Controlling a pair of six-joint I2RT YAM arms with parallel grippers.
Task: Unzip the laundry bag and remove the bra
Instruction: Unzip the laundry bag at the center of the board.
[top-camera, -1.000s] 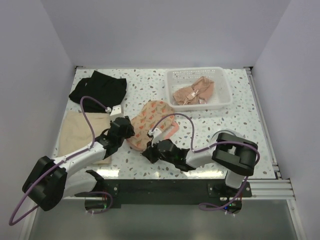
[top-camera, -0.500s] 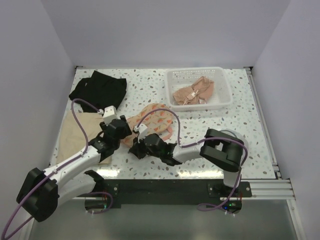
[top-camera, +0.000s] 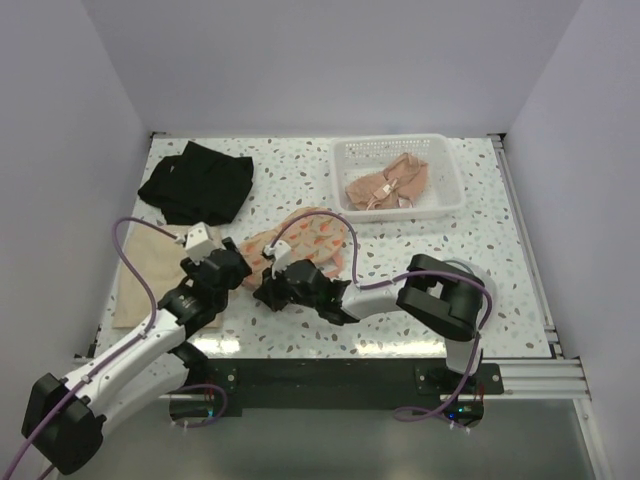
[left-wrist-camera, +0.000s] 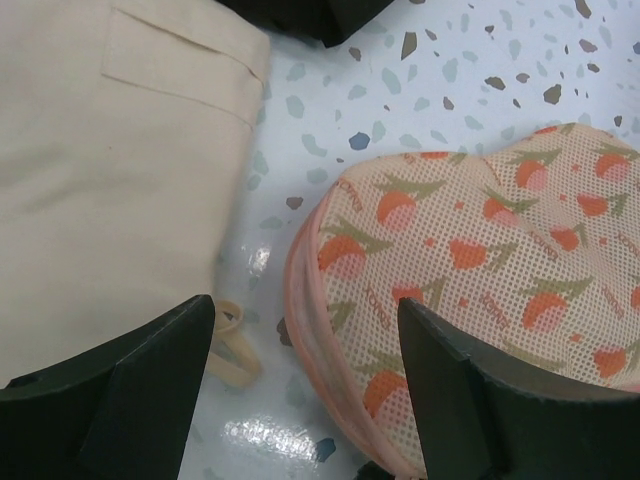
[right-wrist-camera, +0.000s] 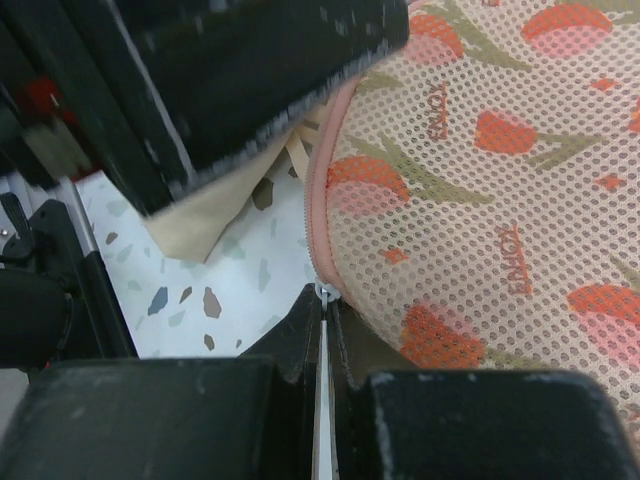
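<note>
Pinching the zipper pull of the laundry bag, mid-worktop, the right tool may drag the whole bag unopened, since the left tool hovers spread above it, anchoring nothing.

A white speckled desk carries several loose items. At its far left corner lies a crumpled black garment, its edge just showing at the top of the left wrist view. Just in front of it, along the left side, a folded beige cloth lies flat, a stitched seam crossing its upper part. A small pale loop, like a band, rests on the desk just beside this cloth's right edge. At the far right stands a white slotted basket holding bunched peach-coloured fabric. A metal rail runs along the near edge.
</note>
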